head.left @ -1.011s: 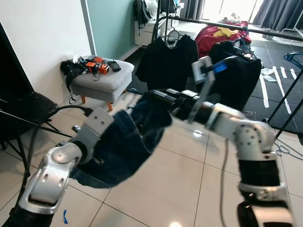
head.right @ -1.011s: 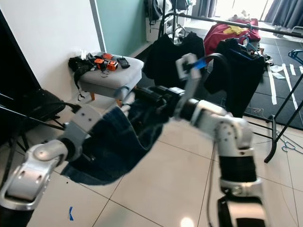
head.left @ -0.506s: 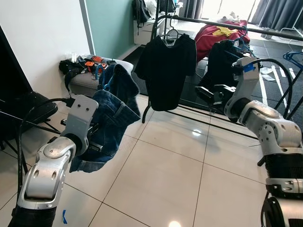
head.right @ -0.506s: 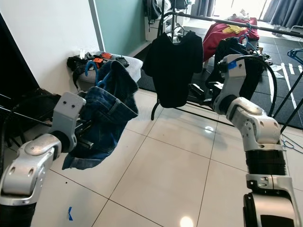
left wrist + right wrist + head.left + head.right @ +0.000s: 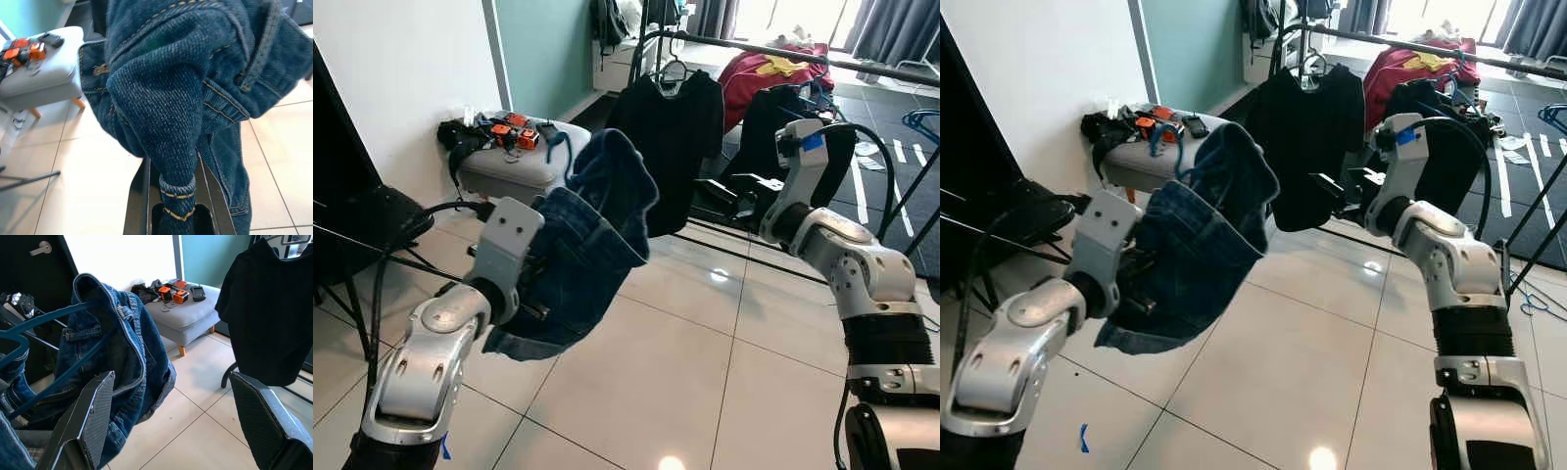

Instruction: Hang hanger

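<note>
Blue jeans (image 5: 582, 255) hang over a blue hanger (image 5: 49, 318), whose hook (image 5: 553, 147) sticks up above the denim. My left gripper (image 5: 176, 196) is shut on a fold of the jeans and holds them up in front of me. To the right of the jeans my right gripper (image 5: 171, 431) is open, fingers (image 5: 93, 416) wide apart, pointing at the jeans and not touching them; in the left eye view the right gripper (image 5: 717, 194) is just in front of the rack. The black clothes rail (image 5: 783, 49) runs across the back.
A black T-shirt (image 5: 671, 127) and another dark garment (image 5: 793, 147) hang on the rail. A grey stool (image 5: 514, 162) with small items stands by the white wall at left. A black folding chair (image 5: 362, 220) is at far left. Tiled floor (image 5: 685, 362) lies ahead.
A second ago my right gripper was at the jeans; it drew back to the right and has now edged left again. My left arm has brought the jeans back toward the middle.
</note>
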### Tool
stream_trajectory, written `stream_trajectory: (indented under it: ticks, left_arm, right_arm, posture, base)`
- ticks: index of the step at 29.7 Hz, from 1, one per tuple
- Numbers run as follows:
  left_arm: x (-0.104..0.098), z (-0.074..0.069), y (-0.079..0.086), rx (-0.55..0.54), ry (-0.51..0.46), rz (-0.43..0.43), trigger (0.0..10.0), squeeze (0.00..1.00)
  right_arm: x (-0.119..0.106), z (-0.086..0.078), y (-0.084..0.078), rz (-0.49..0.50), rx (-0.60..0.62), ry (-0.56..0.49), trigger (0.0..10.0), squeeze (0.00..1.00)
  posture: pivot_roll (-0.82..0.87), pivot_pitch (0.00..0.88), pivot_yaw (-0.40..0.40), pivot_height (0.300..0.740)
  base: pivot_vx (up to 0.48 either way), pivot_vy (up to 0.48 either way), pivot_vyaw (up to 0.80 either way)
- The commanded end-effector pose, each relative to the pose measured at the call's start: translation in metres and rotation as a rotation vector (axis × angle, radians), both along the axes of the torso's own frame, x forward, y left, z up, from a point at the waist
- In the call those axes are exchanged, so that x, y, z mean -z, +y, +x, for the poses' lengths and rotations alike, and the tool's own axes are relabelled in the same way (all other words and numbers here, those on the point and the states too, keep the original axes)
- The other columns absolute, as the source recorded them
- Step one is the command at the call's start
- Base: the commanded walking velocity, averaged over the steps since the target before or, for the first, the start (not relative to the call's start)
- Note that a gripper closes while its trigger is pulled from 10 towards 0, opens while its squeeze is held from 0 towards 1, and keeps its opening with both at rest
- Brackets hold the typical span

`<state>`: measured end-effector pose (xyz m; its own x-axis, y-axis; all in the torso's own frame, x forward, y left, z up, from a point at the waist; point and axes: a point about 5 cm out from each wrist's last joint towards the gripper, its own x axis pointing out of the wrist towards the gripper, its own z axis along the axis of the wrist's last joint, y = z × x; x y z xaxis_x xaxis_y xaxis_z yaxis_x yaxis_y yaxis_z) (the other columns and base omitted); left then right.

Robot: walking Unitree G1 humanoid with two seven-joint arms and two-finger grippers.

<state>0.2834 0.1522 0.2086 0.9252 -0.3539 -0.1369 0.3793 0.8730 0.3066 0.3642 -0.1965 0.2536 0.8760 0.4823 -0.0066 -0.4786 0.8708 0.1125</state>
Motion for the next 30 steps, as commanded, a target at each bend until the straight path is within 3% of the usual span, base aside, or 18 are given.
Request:
stream_trajectory:
  ticks: [1,4,12,30]
  left_arm:
    - [-0.014,-0.009,-0.014,0.101,-0.085,0.011,10.0,0.0]
    - [-0.017,-0.014,-0.025,0.168,-0.097,0.005,10.0,0.0]
    - [-0.023,-0.022,-0.035,0.256,-0.116,0.005,10.0,0.0]
    - [-0.019,-0.025,-0.034,0.267,-0.104,0.046,10.0,0.0]
  right_arm:
    - [0.002,0.0,0.006,0.002,-0.038,0.02,10.0,0.0]
    - [0.003,0.002,0.007,-0.002,-0.037,0.028,10.0,0.0]
    - [0.007,0.006,0.003,-0.026,-0.007,0.044,10.0,0.0]
    - [-0.005,0.007,-0.003,-0.026,0.018,-0.003,10.0,0.0]
  posture:
    - [-0.06,0.061,-0.049,0.74]
    - [-0.06,0.06,-0.05,0.74]
    - [-0.05,0.058,-0.051,0.74]
    - [-0.06,0.051,-0.051,0.74]
  base:
    - [0.0,0.0,0.0]
    - [0.0,0.0,0.0]
    - [0.0,0.0,0.0]
    - [0.0,0.0,0.0]
